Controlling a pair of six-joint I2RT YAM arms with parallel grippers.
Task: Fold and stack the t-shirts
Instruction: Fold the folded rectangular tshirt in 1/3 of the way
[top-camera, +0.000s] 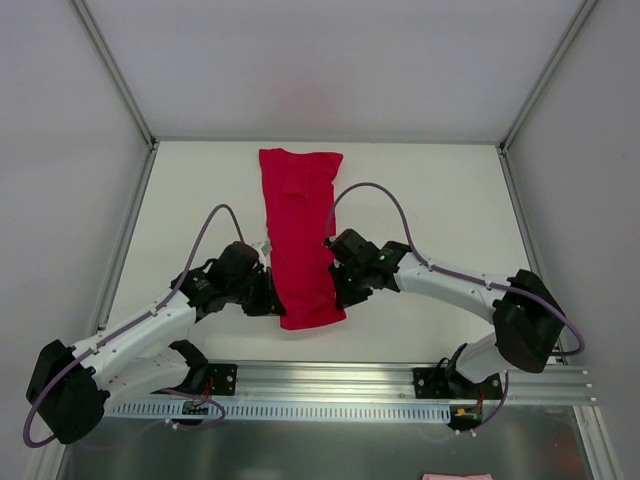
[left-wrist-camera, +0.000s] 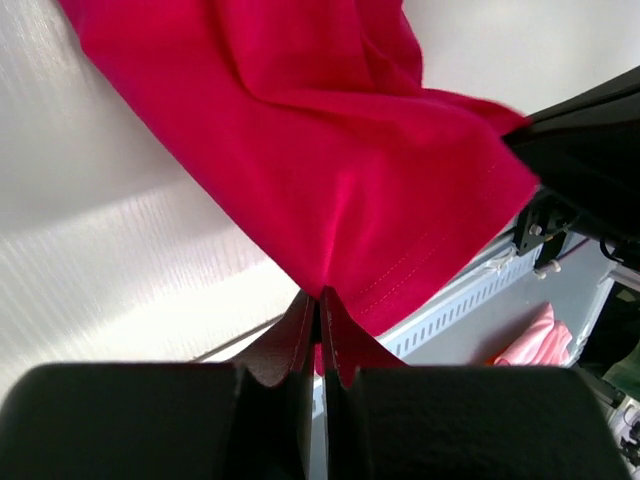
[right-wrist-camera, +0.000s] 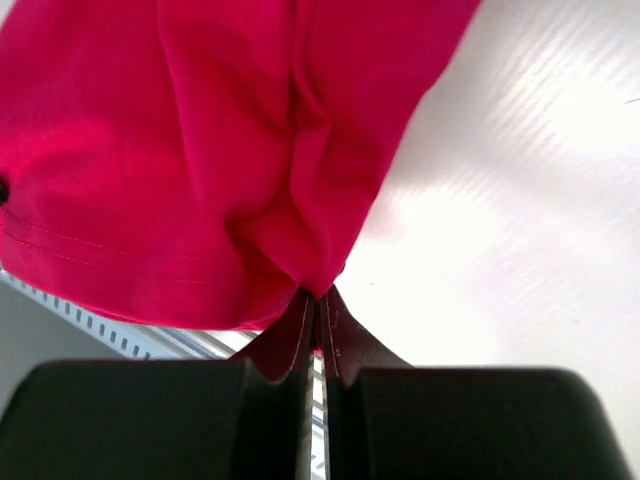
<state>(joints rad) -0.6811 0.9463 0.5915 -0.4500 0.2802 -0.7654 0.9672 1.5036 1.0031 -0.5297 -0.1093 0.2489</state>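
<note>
I see a white bench (top-camera: 440, 200) boxed in by pale walls (top-camera: 330, 60) — aluminium rail (top-camera: 340, 378) along its near edge, light even.

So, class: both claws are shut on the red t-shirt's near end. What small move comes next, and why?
Probably lift both together, slightly. The left claw and right claw each pinch the near end of the t-shirt, a long strip on the table; raising that end starts the next fold.
</note>
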